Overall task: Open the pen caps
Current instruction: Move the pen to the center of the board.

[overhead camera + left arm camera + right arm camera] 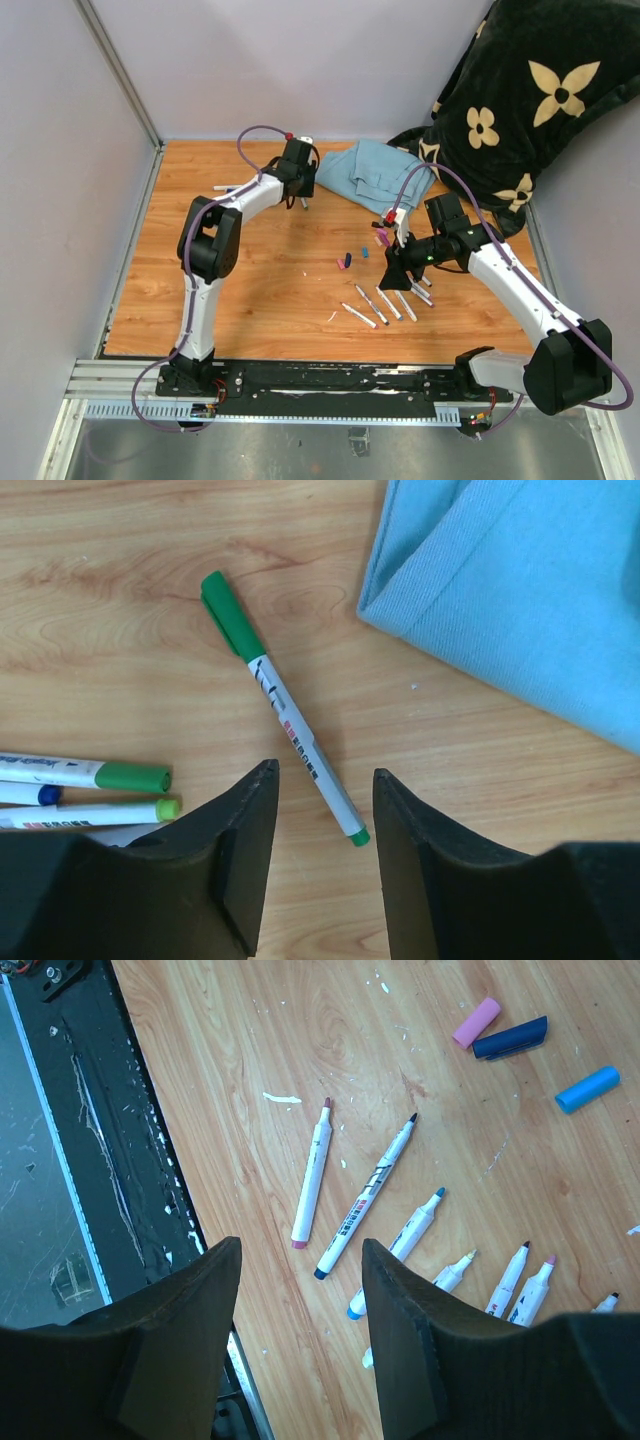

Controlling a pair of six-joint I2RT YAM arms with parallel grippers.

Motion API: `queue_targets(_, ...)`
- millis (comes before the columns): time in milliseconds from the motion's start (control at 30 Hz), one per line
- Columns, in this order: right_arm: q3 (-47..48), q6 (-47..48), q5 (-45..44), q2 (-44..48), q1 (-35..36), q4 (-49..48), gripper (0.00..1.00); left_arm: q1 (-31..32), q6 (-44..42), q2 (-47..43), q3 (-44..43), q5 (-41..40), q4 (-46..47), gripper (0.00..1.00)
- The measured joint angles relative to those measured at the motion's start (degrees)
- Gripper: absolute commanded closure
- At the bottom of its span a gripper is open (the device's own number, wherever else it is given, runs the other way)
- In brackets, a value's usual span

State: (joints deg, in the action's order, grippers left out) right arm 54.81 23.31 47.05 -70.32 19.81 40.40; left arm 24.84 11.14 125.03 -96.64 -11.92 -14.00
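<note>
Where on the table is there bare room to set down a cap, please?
The widest bare wood lies between the left arm and the loose caps, down to the near edge. It is crowded around the uncapped markers on the right and by the cloth at the back.

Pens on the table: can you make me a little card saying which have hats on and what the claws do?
Green pen: cap on, one end below the open fingers
Left gripper: open above that pen, not squeezing it
Right gripper: open, empty, over uncapped pens
Loose caps: pink, dark blue, light blue
Cloth: blue, beside green pen
</note>
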Motion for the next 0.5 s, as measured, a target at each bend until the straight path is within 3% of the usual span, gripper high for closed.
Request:
queue_targets(300,0.0,0.07,-0.07,0.04,0.0,-0.02,0.47,0.0,0.07,5.6,-5.86,-1.55,-5.88,0.54)
queue_targets(500,0.0,0.11,-0.13,0.04,0.0,-0.02,0.47,0.0,0.07,6.49,-6.16,-1.46,-7.26,0.67)
